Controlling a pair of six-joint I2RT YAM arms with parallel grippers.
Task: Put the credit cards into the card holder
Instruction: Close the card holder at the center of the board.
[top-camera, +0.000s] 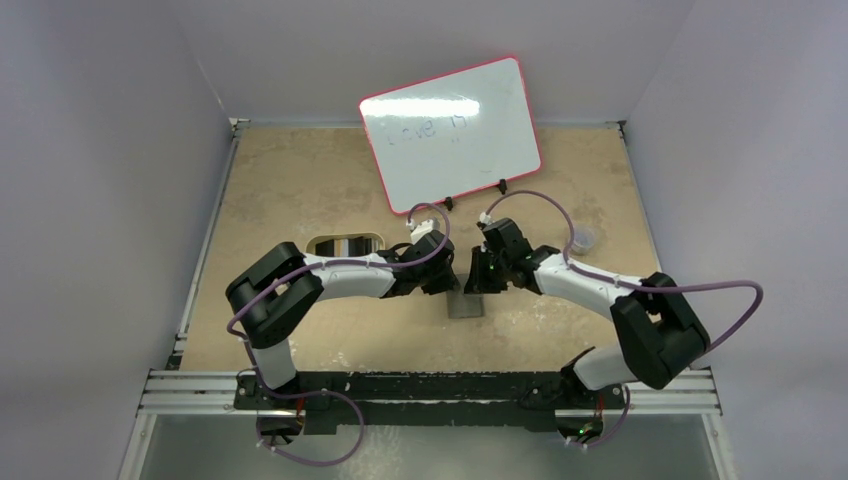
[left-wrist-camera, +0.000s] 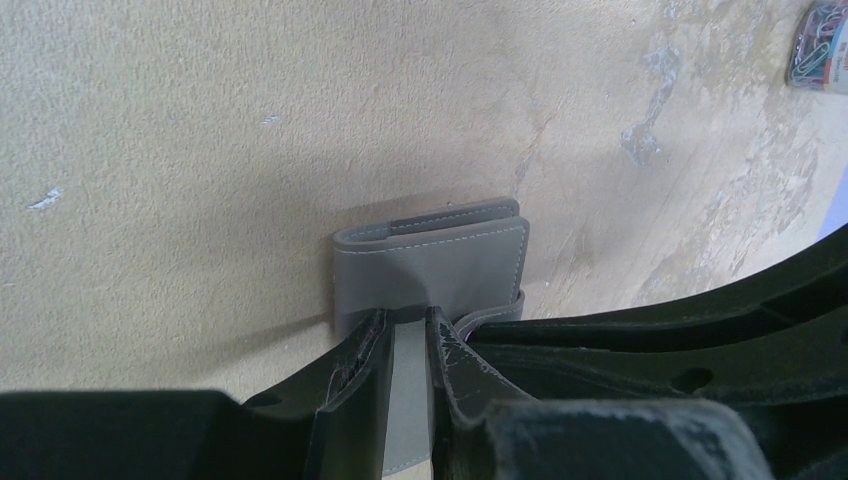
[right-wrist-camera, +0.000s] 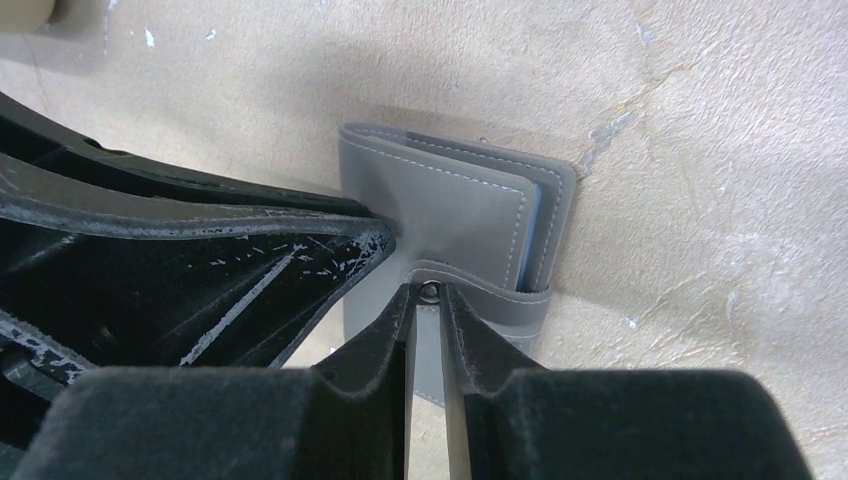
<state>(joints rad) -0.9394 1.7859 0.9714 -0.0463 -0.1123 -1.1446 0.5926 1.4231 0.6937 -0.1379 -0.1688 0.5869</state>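
The card holder (left-wrist-camera: 430, 262), a grey stitched bifold wallet, lies folded on the tan table at the centre (top-camera: 465, 303). Both grippers meet over it. My left gripper (left-wrist-camera: 407, 322) is slightly open over the wallet's cover, and grey leather fills the narrow gap between its fingers. My right gripper (right-wrist-camera: 429, 295) is shut on the wallet's closing tab (right-wrist-camera: 500, 300), with the metal snap between its fingertips. In the right wrist view, the card holder (right-wrist-camera: 450, 205) shows a blue-grey inner edge on its right side. No credit cards can be made out in any view.
A rounded tin (top-camera: 345, 245) with striped contents sits left of the arms. A red-framed whiteboard (top-camera: 450, 132) stands at the back. A small cup of paper clips (top-camera: 583, 238) is at the right, and the same cup (left-wrist-camera: 820, 45) also shows in the left wrist view.
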